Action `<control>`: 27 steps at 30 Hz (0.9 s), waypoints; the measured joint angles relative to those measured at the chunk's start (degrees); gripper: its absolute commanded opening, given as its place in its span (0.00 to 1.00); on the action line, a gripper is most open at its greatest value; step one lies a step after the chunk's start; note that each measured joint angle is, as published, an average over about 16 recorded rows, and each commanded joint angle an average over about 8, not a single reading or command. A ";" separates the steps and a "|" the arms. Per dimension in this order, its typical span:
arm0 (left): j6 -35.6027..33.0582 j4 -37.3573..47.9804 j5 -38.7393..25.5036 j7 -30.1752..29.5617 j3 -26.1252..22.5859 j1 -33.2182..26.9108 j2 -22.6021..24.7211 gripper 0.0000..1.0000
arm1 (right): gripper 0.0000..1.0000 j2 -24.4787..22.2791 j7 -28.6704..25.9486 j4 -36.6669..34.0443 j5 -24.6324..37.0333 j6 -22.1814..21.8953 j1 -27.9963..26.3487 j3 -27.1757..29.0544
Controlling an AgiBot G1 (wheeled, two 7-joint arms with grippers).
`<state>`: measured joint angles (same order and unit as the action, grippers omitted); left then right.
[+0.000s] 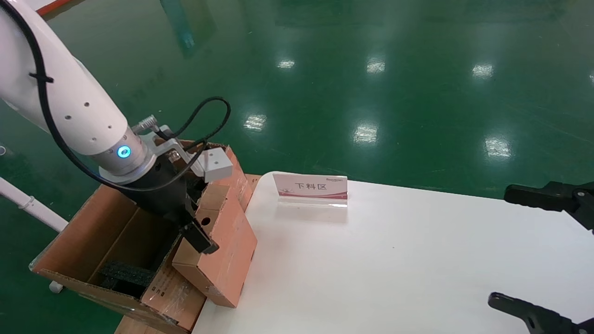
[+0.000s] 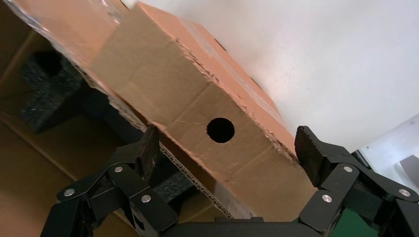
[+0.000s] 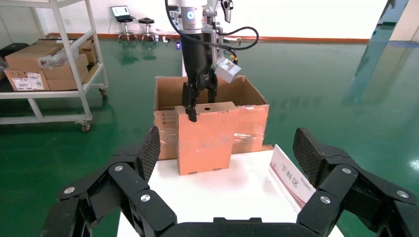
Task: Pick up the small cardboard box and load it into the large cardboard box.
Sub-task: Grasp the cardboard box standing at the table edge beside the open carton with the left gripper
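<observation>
Right gripper [image 1: 533,253] parked, left gripper [image 1: 197,222] angled down

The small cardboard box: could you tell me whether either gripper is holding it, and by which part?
Nothing is held. The open left gripper straddles the small cardboard box's holed end without touching; the right gripper is empty.

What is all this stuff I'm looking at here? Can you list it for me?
small cardboard box: one, reddish-brown, standing on end at the table's edge, against the big box
large cardboard box: one, brown, open, beside the table
foam blocks: black, inside the large box
table: one, white
sign: one, white and pink, on the table
shelf cart: one, white, holding cartons, far off
left gripper: black, open, at the small box's top
right gripper: black, open, over the table
</observation>
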<state>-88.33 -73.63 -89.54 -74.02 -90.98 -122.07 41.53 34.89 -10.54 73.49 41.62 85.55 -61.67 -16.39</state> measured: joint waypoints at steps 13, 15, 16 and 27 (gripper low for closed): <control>0.28 1.28 1.36 -0.09 -0.49 0.65 -0.12 1.00 | 1.00 -0.02 0.02 -0.01 -0.03 -0.03 0.00 -0.02; 0.28 1.35 1.40 -0.12 -0.50 0.64 -0.15 1.00 | 1.00 -0.02 0.02 -0.01 -0.04 -0.03 0.01 -0.03; 0.29 1.37 1.41 -0.13 -0.51 0.64 -0.16 1.00 | 1.00 -0.02 0.02 -0.01 -0.04 -0.03 0.01 -0.03; 0.28 1.27 1.40 -0.07 -0.47 0.62 -0.12 0.06 | 0.00 -0.02 0.02 -0.02 -0.05 -0.04 0.01 -0.03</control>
<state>-88.05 -72.36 -88.15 -74.09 -91.45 -121.45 41.41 34.87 -10.52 73.48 41.57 85.52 -61.66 -16.42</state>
